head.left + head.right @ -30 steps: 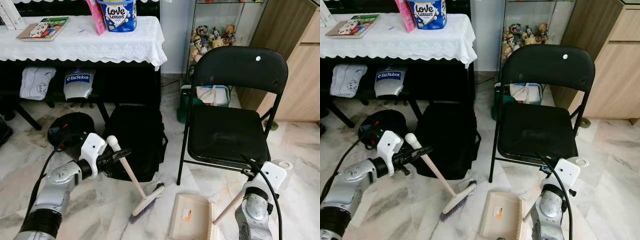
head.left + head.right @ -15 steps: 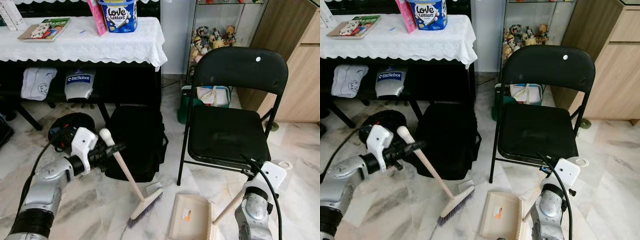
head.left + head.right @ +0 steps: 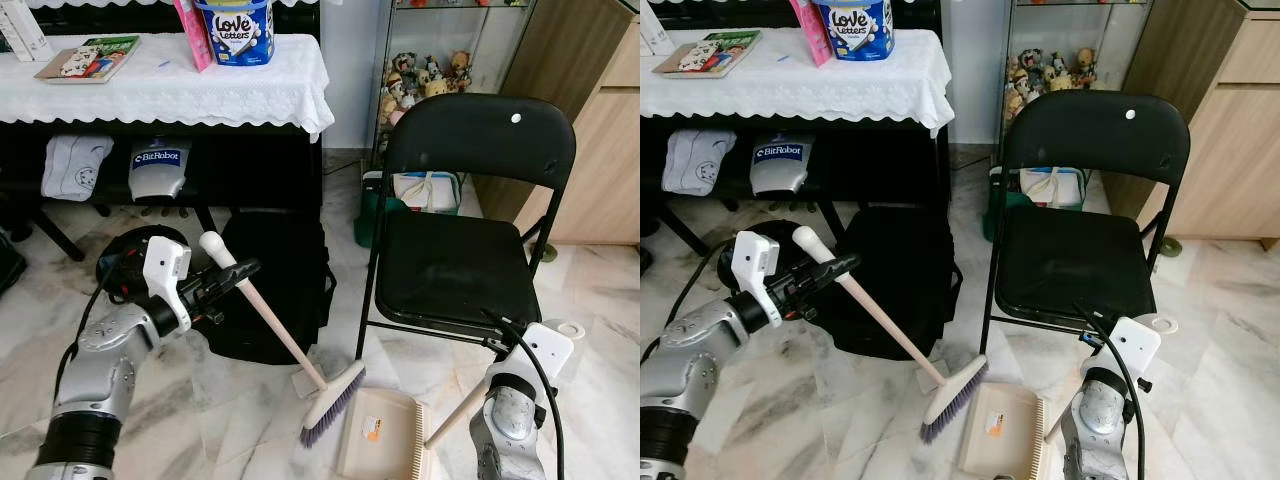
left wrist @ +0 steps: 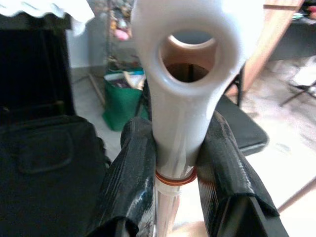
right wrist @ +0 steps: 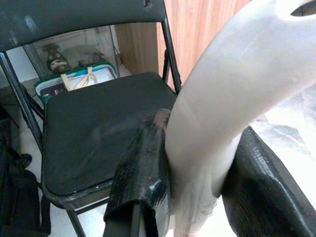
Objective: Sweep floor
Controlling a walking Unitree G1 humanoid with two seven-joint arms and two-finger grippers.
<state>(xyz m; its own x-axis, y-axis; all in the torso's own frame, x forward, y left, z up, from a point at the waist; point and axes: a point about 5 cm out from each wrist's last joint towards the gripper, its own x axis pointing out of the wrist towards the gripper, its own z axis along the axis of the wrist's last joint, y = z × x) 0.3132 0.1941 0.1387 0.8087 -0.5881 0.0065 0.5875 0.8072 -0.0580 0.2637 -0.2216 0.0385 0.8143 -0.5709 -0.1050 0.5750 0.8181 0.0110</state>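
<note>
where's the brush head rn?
In the left eye view the brush head is on the marble floor at the left edge of the dustpan, in front of the black folding chair.

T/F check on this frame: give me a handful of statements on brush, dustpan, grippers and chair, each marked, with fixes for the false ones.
1. The left gripper is shut on the brush handle. True.
2. The brush head lies on the chair seat. False: it is down at the floor, beside the dustpan.
3. The right gripper holds the dustpan handle. True.
4. The dustpan sits on the white-clothed table. False: it is on the floor in front of the chair.
</note>
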